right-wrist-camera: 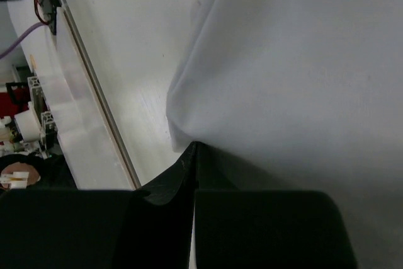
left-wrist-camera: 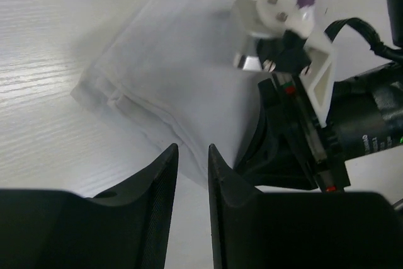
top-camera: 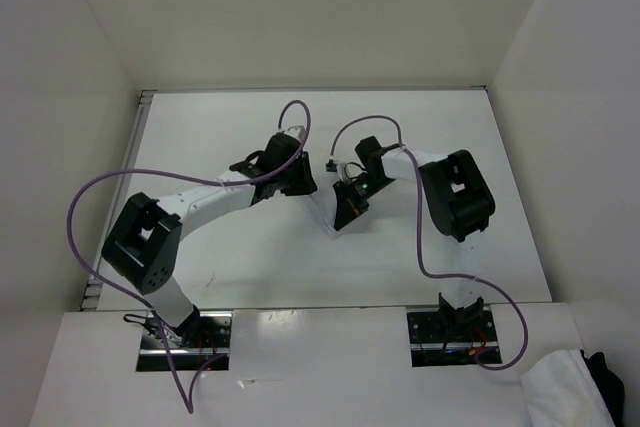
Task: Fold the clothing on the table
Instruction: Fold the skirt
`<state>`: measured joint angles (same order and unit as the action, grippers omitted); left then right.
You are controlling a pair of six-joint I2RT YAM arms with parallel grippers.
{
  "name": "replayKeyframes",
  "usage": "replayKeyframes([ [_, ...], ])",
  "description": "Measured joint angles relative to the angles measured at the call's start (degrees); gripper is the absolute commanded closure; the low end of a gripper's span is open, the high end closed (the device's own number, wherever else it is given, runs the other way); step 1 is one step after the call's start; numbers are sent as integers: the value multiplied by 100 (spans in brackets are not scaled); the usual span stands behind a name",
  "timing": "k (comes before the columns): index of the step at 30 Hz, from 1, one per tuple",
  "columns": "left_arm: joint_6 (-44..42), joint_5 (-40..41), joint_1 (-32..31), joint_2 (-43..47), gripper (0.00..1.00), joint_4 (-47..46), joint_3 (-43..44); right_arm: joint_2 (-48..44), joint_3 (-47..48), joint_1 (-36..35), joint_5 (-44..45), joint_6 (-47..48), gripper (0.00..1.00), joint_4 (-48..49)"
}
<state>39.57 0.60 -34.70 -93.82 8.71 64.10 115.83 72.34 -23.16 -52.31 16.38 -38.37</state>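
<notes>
Two grippers work on the clothing [left-wrist-camera: 170,61] in the middle of the table [top-camera: 450,137]. The right gripper [right-wrist-camera: 194,146] is pinched tight on its edge. The left gripper [left-wrist-camera: 192,149] has a small, empty gap. It should grab the near edge first, then both lift slowly.

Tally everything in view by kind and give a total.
Grippers: 2, the left gripper and the right gripper
Purple cables: 2
White cloth: 2, the clothing and the cloth heap
Black item: 1
Table: 1
Total: 8
</notes>
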Motion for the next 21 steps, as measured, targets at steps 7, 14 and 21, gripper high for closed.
replayKeyframes([
  [7,190,-151,9,-282,67,-273,92,111,-46,-245,219,-11,100,70],
  [14,435,-525,17,-354,71,-715,63,24,-155,-94,111,50,100,63],
  [21,584,-938,-114,-490,98,-1014,0,-807,-173,1567,-566,358,100,-57],
])
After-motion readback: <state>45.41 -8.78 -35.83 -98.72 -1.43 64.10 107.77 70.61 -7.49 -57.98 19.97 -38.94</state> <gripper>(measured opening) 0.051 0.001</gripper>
